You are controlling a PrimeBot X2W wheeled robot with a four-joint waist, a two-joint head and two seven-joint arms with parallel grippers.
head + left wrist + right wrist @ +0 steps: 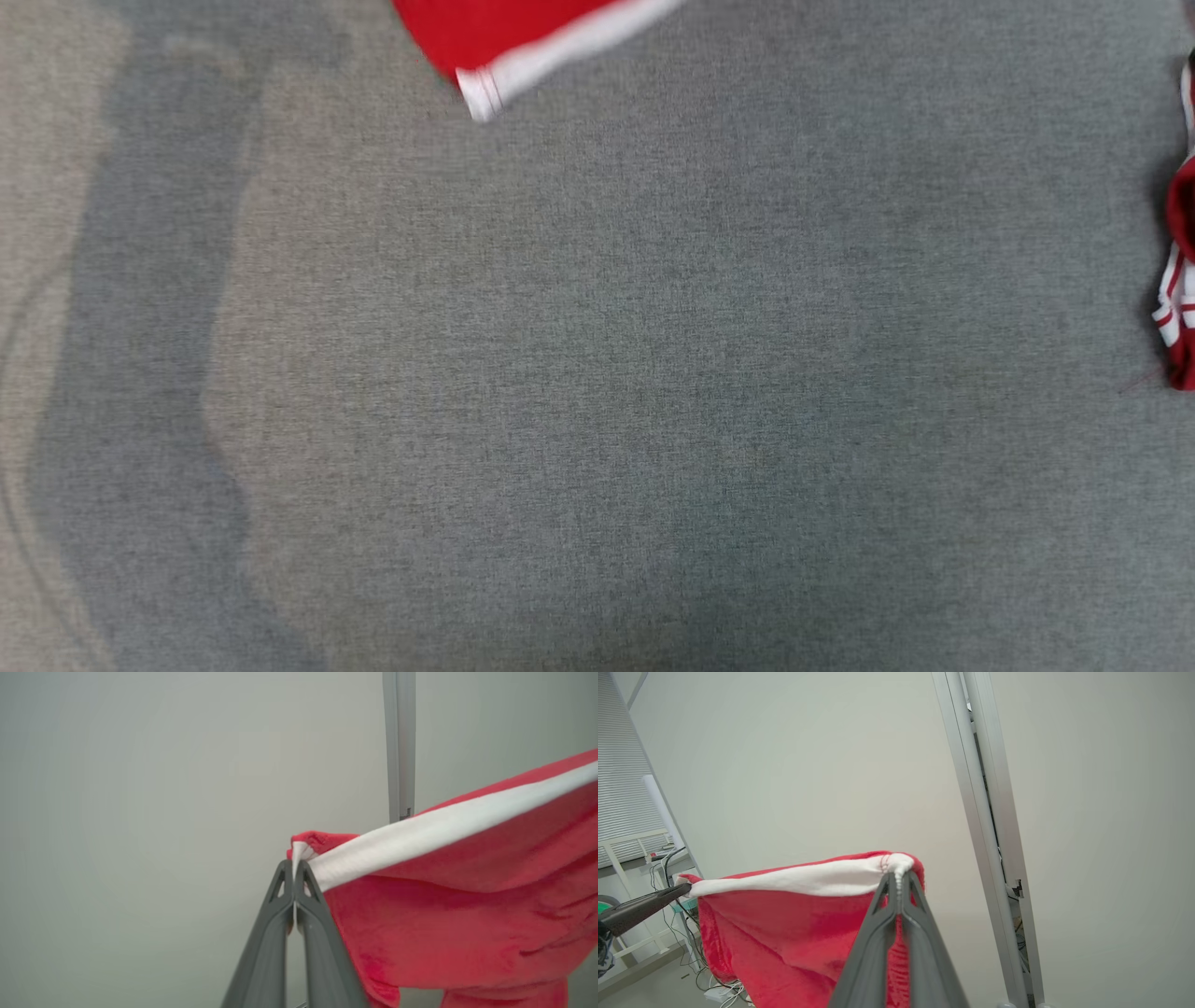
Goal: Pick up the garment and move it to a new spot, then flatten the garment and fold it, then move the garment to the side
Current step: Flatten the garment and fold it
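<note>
The left fingers were pressed together, pinching one corner of the garment at its white band. The right fingers were likewise closed tight on the opposite corner of the same band. The band ran nearly taut between the two grips, and the red body hung below it in loose folds.

Both grips were held up in the air, in front of a plain pale wall, with open room above and on the outer side of each. In the head view, one lower corner of the garment, red with a white hem, reached in at the top edge; whether it touched the tabletop could not be told. The grey tabletop lay bare across the middle.

A red-and-white cloth lay at the right edge of the tabletop, cut off by the frame; whether it was a separate item could not be told. A grey metal post stood upright behind the garment. In the right wrist view, cables and a slatted blind were seen far to the left. The garment's lower part was cut off in both wrist views.
</note>
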